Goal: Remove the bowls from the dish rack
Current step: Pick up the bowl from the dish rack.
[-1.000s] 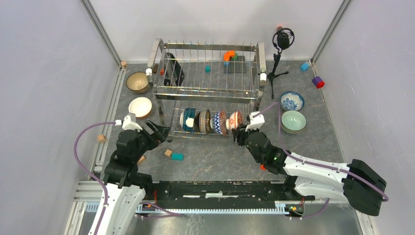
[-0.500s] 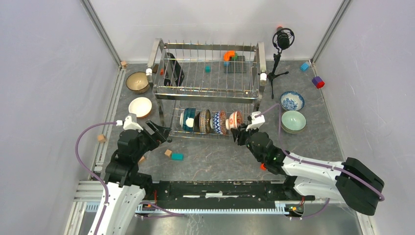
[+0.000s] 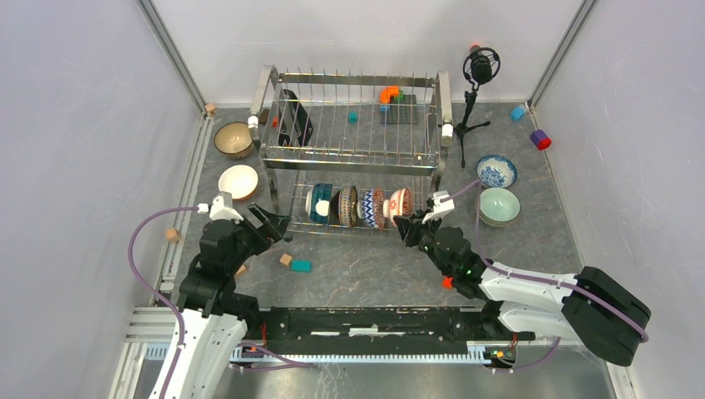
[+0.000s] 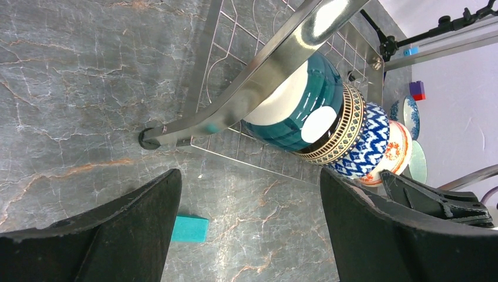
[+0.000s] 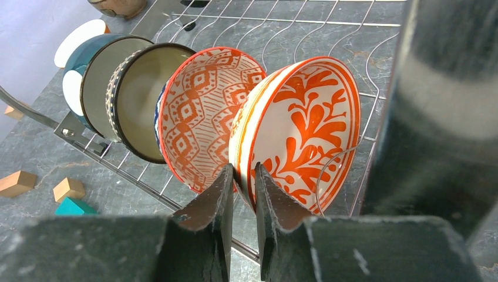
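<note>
The steel dish rack (image 3: 353, 154) stands at the middle back. Several bowls stand on edge in its lower tier, from a teal one (image 3: 320, 202) at the left to a red-and-white bowl (image 3: 401, 202) at the right. My right gripper (image 3: 407, 226) is at that right end. In the right wrist view it (image 5: 244, 176) is shut on the lower rim of the red-and-white bowl (image 5: 305, 123), one finger on each side of the rim. My left gripper (image 3: 278, 226) hangs open over bare table by the rack's front left corner, holding nothing (image 4: 249, 223).
Unloaded bowls sit on the table: brown-gold (image 3: 234, 139) and white (image 3: 239, 181) at the left, blue-and-white (image 3: 496, 171) and pale green (image 3: 499, 205) at the right. A microphone stand (image 3: 476, 83) rises at the back right. A teal block (image 3: 301, 266) lies near the left gripper.
The right gripper's fingers have closed onto the rim of the red-and-white bowl, and the arm shifted slightly toward me. The left arm has not moved.
</note>
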Motion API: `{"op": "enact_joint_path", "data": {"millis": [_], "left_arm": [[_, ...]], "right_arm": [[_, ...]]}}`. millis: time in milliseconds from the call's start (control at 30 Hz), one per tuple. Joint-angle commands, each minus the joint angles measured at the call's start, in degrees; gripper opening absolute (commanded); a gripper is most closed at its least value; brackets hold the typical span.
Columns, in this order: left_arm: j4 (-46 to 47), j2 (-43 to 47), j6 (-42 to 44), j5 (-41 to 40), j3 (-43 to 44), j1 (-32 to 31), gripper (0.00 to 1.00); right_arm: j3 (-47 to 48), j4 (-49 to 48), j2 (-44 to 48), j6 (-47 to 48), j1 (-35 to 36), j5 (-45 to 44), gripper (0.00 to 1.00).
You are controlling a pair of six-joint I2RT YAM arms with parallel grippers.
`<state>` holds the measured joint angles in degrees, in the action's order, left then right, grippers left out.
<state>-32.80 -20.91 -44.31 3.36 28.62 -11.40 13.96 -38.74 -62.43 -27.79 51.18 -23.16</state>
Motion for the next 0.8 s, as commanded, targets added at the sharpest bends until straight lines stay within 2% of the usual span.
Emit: {"op": "enact_joint_path", "data": {"millis": [0,367,767], "left_arm": [[2.2,0.2,-1.8,0.5,-0.5,-0.3,0.93],[2.2,0.0,-1.8,0.3,-0.6,-0.5,0.93],[1.9,0.0,-1.9,0.0,-0.6,-0.9,0.93]], "right_arm": [[-2.5,-3.1,1.2,0.0,-0.7,2.1,0.0],[-5.9,-8.2,8.0,1.0,-1.3,3.9,0.0],[-9.0,-15.0,6.3,-7.9,-4.8,11.5,0.0]]}}
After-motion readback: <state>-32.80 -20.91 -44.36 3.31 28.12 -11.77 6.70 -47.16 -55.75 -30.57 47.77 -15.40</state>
